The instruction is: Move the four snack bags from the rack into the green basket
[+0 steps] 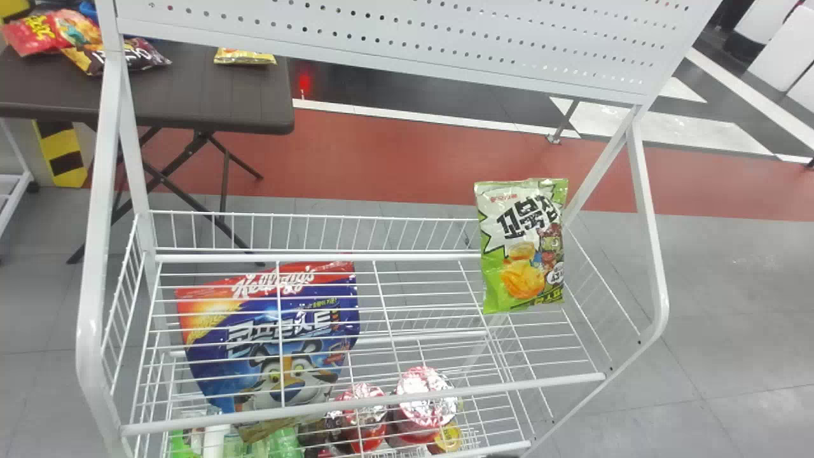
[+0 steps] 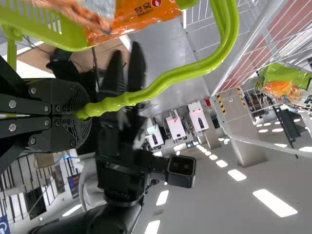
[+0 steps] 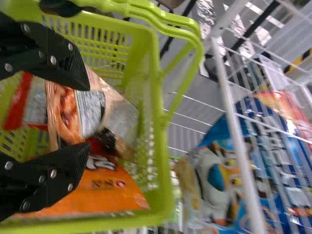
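Note:
The green snack bag (image 1: 524, 245) stands at the rack's right side, a blue cereal bag (image 1: 273, 343) at its left. In the left wrist view my left gripper (image 2: 87, 116) is shut on the handle (image 2: 161, 83) of the green basket (image 2: 68, 43). The right wrist view has my right gripper (image 3: 87, 114) open over the green basket (image 3: 163, 146). Beyond its parted fingers a beige snack bag (image 3: 114, 117) lies slanted in the basket, partly over an orange bag (image 3: 107, 187). A red-edged bag (image 3: 31, 105) lies beside them, partly hidden by the fingers.
The white wire rack (image 1: 381, 256) has a perforated panel (image 1: 407, 48) above. Lidded cups (image 1: 423, 404) stand low in the rack. A dark folding table (image 1: 210, 95) with several snack bags is behind at the left. In the right wrist view, rack wires (image 3: 234, 122) run close beside the basket.

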`<control>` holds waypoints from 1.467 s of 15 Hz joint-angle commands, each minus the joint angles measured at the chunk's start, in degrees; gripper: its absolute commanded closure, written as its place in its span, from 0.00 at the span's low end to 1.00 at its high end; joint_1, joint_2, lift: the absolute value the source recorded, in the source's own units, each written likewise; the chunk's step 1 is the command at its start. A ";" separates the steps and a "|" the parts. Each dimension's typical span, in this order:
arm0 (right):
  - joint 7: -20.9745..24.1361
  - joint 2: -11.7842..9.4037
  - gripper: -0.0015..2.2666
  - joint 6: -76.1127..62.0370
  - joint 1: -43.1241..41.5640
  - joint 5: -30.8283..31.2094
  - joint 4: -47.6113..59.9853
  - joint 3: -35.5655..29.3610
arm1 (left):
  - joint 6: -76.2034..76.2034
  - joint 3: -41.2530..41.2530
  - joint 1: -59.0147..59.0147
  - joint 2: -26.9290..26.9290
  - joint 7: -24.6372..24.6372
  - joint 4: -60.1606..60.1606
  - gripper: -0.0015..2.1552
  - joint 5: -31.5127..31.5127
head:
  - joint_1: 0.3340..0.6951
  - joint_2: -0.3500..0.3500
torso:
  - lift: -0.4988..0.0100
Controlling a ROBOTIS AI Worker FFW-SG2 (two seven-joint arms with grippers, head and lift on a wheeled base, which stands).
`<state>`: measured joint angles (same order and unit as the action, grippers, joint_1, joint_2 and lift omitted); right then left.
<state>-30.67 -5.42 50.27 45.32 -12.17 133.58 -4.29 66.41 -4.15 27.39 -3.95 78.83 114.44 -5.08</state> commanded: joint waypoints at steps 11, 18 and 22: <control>13.36 4.54 0.03 -34.31 -33.80 11.47 -25.65 -13.47 | 0.00 -0.60 0.03 -0.18 0.44 -0.44 0.89 0.16 | 1.00 0.00 | 0.98; 16.35 4.19 0.03 -35.54 -42.24 16.04 -35.23 -19.88 | 0.18 -0.51 -0.32 -0.27 0.44 -0.53 0.90 0.16 | 1.00 0.00 | 0.98; 14.33 1.29 0.03 -26.57 -45.85 17.35 -40.06 -20.85 | 0.53 -1.04 -0.67 -0.18 0.00 -0.62 0.90 0.51 | 1.00 0.00 | 0.98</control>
<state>-15.70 -2.95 19.34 0.46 5.17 94.42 -24.90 66.91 -5.11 26.78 -4.18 78.93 113.82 -4.62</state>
